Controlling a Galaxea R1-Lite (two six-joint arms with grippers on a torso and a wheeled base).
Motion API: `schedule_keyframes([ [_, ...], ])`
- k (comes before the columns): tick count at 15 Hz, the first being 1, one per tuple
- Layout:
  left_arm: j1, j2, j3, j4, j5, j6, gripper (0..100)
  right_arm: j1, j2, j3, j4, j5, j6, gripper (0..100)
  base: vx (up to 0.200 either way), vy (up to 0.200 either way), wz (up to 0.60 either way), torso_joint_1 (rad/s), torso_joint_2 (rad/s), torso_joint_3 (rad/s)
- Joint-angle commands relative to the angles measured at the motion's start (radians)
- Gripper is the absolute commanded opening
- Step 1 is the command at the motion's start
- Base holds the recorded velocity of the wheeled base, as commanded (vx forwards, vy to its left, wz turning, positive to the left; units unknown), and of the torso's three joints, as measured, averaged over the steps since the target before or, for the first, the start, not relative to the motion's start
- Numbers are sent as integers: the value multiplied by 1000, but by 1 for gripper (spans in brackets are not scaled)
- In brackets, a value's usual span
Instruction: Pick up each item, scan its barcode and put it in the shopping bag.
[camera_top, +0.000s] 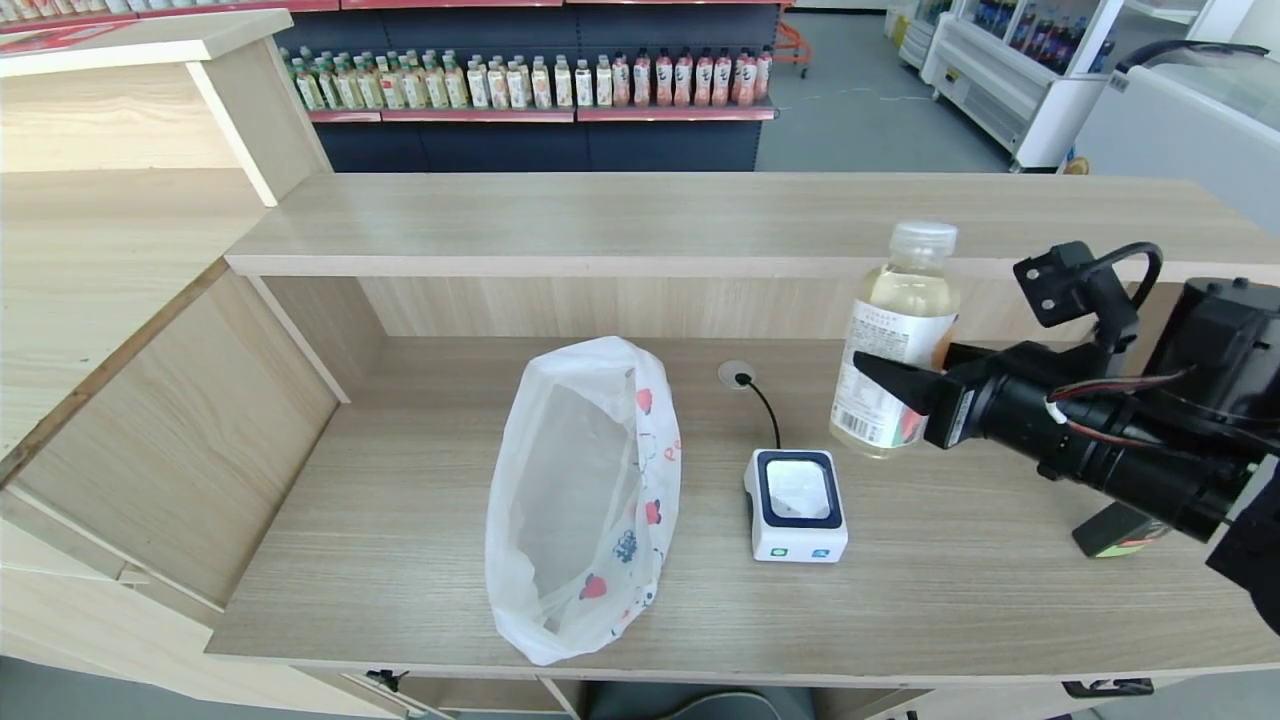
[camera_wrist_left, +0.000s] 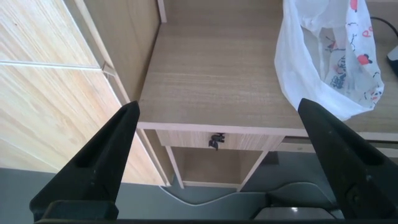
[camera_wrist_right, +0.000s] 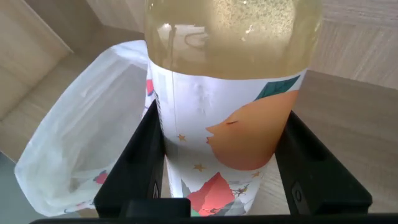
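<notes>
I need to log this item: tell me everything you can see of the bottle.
The bottle is clear plastic with a pale cap, holds pale yellow drink, and bears a white label with a barcode and orange art. It stands upright, right of the scanner, gripped at the label by the right tool.

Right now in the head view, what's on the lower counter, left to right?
White patterned plastic shopping bag → white barcode scanner with a dark-framed window → clear bottle of pale yellow drink, gripped by the right hand → small dark box with a green edge.
</notes>
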Motion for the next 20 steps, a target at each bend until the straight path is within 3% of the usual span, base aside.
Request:
schedule_keyframes([
  [1, 0, 0, 0, 0, 0, -1, 100, 6, -54, -48, 40, -5, 35, 0, 0, 200, 0, -7, 2, 2],
  [5, 0, 0, 0, 0, 0, -1, 100, 23, -108, -200, 359, -13, 198, 0, 0, 200, 0, 6, 5, 2],
  [8, 0, 0, 0, 0, 0, -1, 100, 38, -60, -224, 375, -5, 217, 0, 0, 200, 0, 2, 1, 1],
  [10, 0, 0, 2, 0, 0, 0, 100, 93, -20, -223, 373, -5, 216, 0, 0, 200, 0, 7, 0, -7],
  [13, 0, 0, 0, 0, 0, -1, 100, 162, 64, -215, 373, -5, 216, 0, 0, 0, 0, 0, 0, 0],
  [17, 0, 0, 0, 0, 0, -1, 100, 181, 159, -221, 367, -5, 225, 0, 0, 0, 0, 0, 0, 0],
  [20, 0, 0, 0, 0, 0, -1, 100, 204, 205, -235, 364, -8, 316, 0, 0, 0, 0, 0, 0, 0],
])
